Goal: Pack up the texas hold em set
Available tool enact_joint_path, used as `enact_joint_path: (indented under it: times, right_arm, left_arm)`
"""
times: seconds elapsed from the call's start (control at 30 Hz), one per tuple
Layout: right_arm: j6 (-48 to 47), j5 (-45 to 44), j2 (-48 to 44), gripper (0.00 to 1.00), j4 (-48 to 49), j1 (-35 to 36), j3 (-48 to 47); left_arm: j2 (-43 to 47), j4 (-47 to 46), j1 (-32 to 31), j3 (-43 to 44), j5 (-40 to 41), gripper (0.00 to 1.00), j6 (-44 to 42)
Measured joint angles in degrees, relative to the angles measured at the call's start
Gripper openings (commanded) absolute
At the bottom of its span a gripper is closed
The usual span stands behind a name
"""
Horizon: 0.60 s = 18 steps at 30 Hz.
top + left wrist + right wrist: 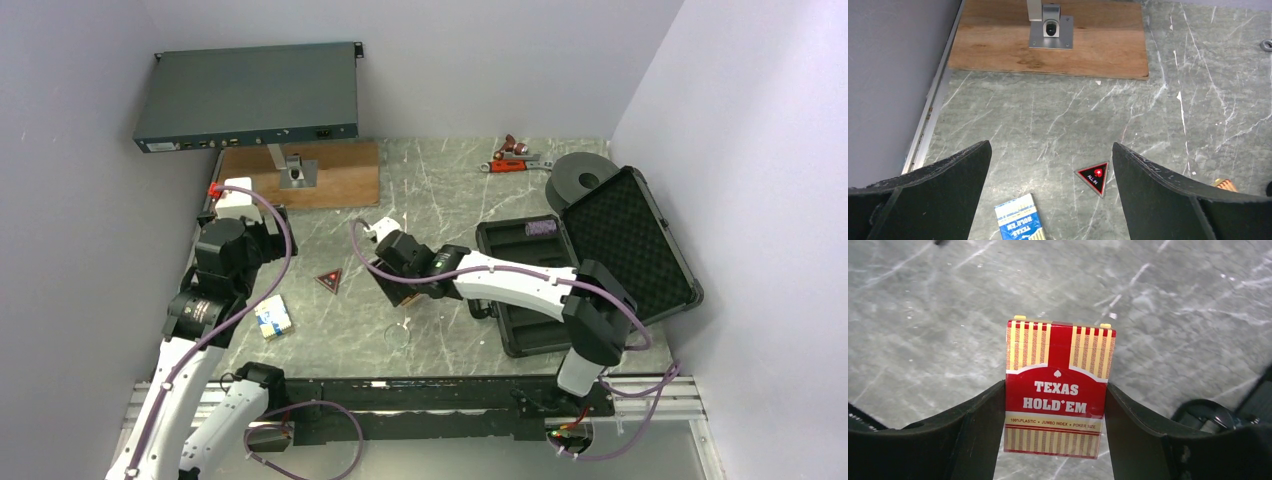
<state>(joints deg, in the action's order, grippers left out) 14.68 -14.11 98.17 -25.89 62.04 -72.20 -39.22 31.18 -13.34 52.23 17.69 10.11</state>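
Observation:
The black foam-lined case (535, 300) lies open at the right, its lid (628, 240) tipped back, and a purple chip stack (543, 228) rests in its far slot. My right gripper (402, 288) (1055, 386) is shut on the red card box (1058, 390), holding it by its sides above the table left of the case. The left gripper (1050, 147) hangs wide open and empty above the table. Below it lie the red triangle (1094, 176) (328, 281) and the blue-white card box (1019, 220) (272, 317). A clear disc (398, 335) lies near the front.
A wooden board (300, 172) (1048, 37) with a metal bracket sits at the back left, under a grey equipment box (248, 97). A black ring-shaped spool (582, 178) and a red-handled tool (515, 155) lie at the back right. Walls close in both sides.

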Motion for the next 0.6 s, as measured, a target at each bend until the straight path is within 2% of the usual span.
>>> enact_joint_path:
  times: [0.37,0.6]
  right_arm:
    - [0.3,-0.6,-5.0,0.39,1.0,-4.8,6.1]
    - [0.5,-2.2,-12.0,0.38,0.0,-9.7,8.2]
  left_arm:
    - [-0.7,0.0,0.0,0.0,-0.5,0.97,0.0]
    - [-0.8,0.0,0.0,0.0,-1.0,0.97,0.0]
